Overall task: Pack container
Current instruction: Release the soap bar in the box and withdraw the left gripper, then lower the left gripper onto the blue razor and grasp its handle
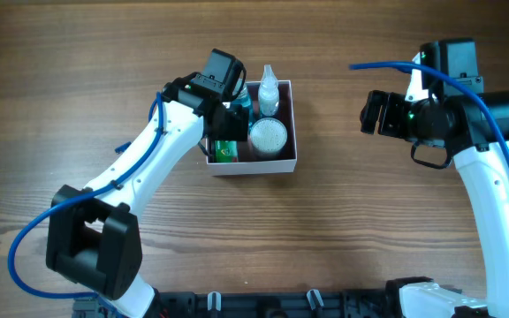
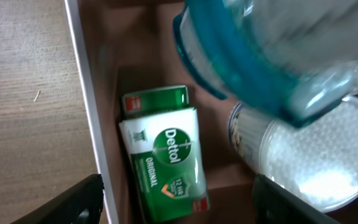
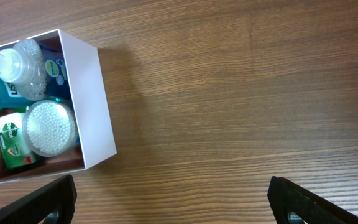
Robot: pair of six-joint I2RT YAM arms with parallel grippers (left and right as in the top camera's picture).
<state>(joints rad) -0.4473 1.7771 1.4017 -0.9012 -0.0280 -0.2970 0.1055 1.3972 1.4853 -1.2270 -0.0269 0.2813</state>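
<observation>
Tabletop [image 1: 78, 53] of brown wood-grain laminate fills all three views. A dark mounting rail [image 1: 263, 305] runs along its near edge.

Item under inspection: a square, shallow, open-topped container [image 1: 254, 168] with white outer walls and a dusty pink inside. It sits flat in the far half of the tabletop, roughly midway between the left and right edges.

Contents noted:
- A clear plastic spray bottle [image 1: 269, 88] with a white nozzle stands at the box's far right corner.
- A round clear jar [image 1: 268, 135] of white cotton swabs stands just to the near side of the spray bottle.
- A green Dettol soap carton [image 2: 163, 155] lies flat at the near left corner.
- A translucent teal bottle [image 2: 260, 56] shows blurred and close to the lens in the left wrist view.

Left gripper [image 2: 179, 208] hangs directly over the left part of the container. Its black fingers [image 2: 73, 202] are spread wide, one above the wood just outside the white left wall, the other near the jar. The soap carton shows plainly in the gap, and nothing is clamped there.

Right gripper [image 3: 173, 208] is well apart from the container, toward the right edge of the tabletop, above the wood. Its jaws are likewise spread wide and hold nothing.
</observation>
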